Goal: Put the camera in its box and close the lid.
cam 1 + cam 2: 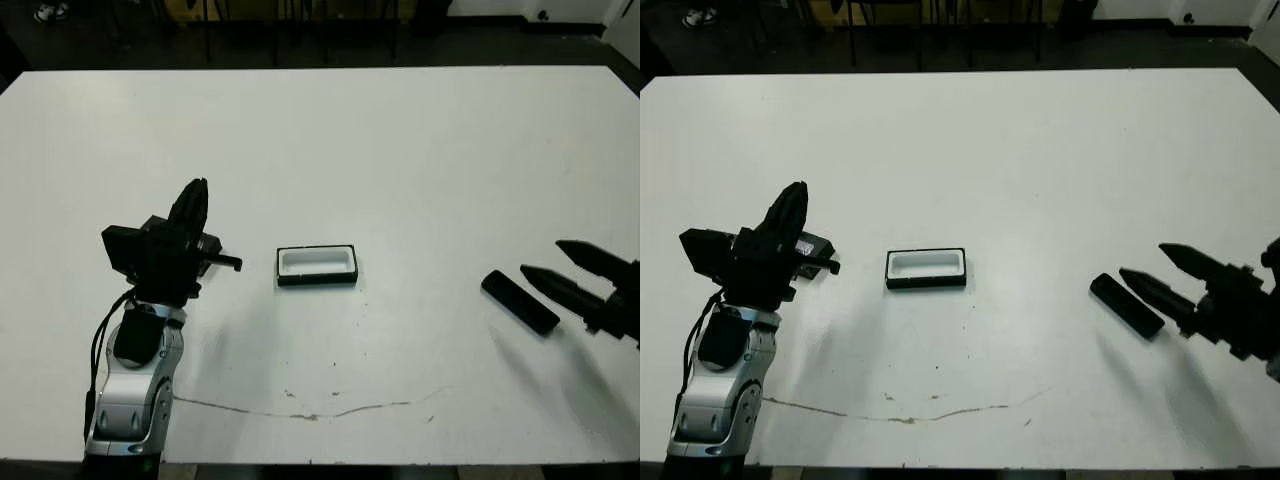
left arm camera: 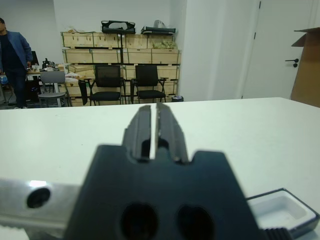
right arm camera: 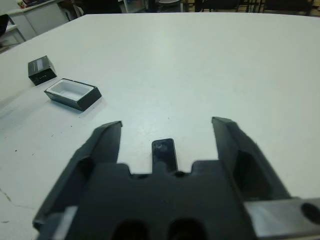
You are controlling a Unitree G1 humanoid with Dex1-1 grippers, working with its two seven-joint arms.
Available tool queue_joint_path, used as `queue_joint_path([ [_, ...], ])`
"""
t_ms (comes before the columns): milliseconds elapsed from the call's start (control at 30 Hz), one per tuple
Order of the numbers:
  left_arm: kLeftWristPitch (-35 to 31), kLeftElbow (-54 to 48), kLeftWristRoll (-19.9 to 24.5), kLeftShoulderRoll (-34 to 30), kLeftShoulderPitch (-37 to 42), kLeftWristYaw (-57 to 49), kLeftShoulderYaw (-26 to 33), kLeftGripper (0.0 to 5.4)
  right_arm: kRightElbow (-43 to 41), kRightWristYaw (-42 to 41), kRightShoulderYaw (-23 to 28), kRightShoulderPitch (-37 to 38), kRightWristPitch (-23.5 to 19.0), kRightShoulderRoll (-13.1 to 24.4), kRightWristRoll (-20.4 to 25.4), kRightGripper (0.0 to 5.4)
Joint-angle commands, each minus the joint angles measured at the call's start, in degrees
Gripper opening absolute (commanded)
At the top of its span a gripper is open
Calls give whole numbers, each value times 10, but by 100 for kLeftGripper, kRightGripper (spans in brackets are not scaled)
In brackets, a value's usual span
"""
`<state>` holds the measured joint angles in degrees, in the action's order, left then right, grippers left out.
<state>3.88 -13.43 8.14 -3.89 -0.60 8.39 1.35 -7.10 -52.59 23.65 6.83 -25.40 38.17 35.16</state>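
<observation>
Right end effector [image 1: 550, 268] is spread wide and carrying nothing, hovering at the bench's [image 1: 400, 150] right side with its two fingers pointing in toward the middle. And right at those fingertips lies the camera [image 1: 520, 302], flat on the bench, just below the lower finger as the head view has it. Its long axis runs on a diagonal, much the same way the fingers point; in the right wrist view the bar sits in the gap between the two fingers, lined up along them. So the right arm is clearly the nearer one for the pickup, and I'd say the fingers need to drop to either side of that slim body.

Over to the left: the left end effector [image 1: 192, 210] is raised off the bench, fingers pressed nearly together with only a sliver between them, holding nothing. Just behind it rests the lid [image 3: 41, 69]. Mid-bench sits the box [image 1: 317, 265], white hollow up and unfilled, well apart from the camera.
</observation>
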Motion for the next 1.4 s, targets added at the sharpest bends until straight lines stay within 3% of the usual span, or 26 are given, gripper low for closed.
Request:
queue_joint_path([
  [33, -10, 9, -3, -9, -7, 5, 4, 0, 26, -13, -4, -4, 20, 10, -14, 469],
  [167, -5, 12, -1, -9, -5, 6, 5, 0, 56, -26, -13, -7, 46, 15, -35, 539],
  [333, -4, 12, 0, -9, -6, 8, 5, 0, 91, -43, -31, -10, 96, 14, -70, 539],
  [500, -4, 12, -4, -10, -5, 6, 5, 0, 109, -52, -45, -9, 107, 9, -76, 539],
  [633, -4, 12, -2, -8, -5, 6, 5, 0, 138, -67, -56, -14, 145, 6, -88, 539],
  [900, -9, 7, -6, -10, -8, 3, 6, 0, 210, -100, -71, -28, 178, -5, -86, 539],
  [1000, -5, 10, -3, -10, -8, 6, 7, 0, 248, -108, -74, -39, 162, -8, -78, 539],
  [1167, -4, 11, -1, -10, -8, 8, 8, 0, 319, -109, -77, -56, 181, -18, -87, 539],
  [1400, -13, 6, -1, -9, -9, 8, 6, 0, 239, -58, -78, -24, 144, -23, -78, 539],
])
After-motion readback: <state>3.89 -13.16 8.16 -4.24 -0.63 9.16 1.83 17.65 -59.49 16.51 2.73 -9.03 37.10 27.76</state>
